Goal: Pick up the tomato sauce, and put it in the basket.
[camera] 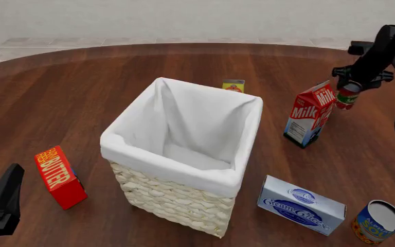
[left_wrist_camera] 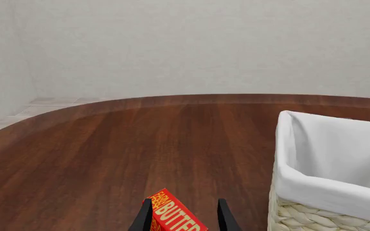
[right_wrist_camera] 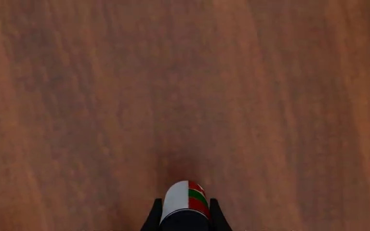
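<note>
The tomato sauce [camera: 347, 99] is a small can with a red label and green band, held at the far right just beside the top of the milk carton. My right gripper [camera: 349, 87] is shut on it from above. In the right wrist view the tomato sauce [right_wrist_camera: 186, 196] sits between the two fingers [right_wrist_camera: 152, 216], with bare wood beyond it. The basket [camera: 215, 177], pale wicker with a white liner, stands mid-table to the left of the can, and its inside shows nothing. My left gripper [camera: 2, 201] rests open at the near left, with the basket [left_wrist_camera: 313, 190] to its side.
A milk carton [camera: 310, 116] stands between the can and the basket. A red butter box [camera: 60, 176] lies just ahead of the left gripper [left_wrist_camera: 185, 206]. A blue-white box [camera: 300, 205] and a soup can [camera: 378, 222] sit at the near right. A small yellow box [camera: 233, 85] peeks from behind the basket.
</note>
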Motion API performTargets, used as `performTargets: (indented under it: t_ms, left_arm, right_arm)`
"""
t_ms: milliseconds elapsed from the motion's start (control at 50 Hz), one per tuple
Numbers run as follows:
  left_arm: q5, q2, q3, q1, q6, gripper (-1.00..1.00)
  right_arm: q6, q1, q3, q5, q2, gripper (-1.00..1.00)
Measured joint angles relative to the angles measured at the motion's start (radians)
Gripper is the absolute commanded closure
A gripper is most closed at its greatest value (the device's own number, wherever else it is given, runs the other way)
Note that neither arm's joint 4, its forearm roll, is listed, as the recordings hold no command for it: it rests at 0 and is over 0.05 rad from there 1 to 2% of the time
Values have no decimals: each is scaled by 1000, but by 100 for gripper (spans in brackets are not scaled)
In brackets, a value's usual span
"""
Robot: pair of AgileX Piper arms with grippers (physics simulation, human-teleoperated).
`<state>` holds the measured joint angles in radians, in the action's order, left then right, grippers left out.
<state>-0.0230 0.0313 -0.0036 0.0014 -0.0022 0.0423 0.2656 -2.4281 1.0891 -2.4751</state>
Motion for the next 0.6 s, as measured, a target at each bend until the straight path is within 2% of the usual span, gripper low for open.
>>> performTargets:
  t_ms: [260,600]
  left_arm:
    - [0,0,0,0,0,-100]
    - [0,0,0,0,0,-100]
  right_arm:
    - [18,26,-7,5,51,100]
    - [34,36,101,-14,224,100]
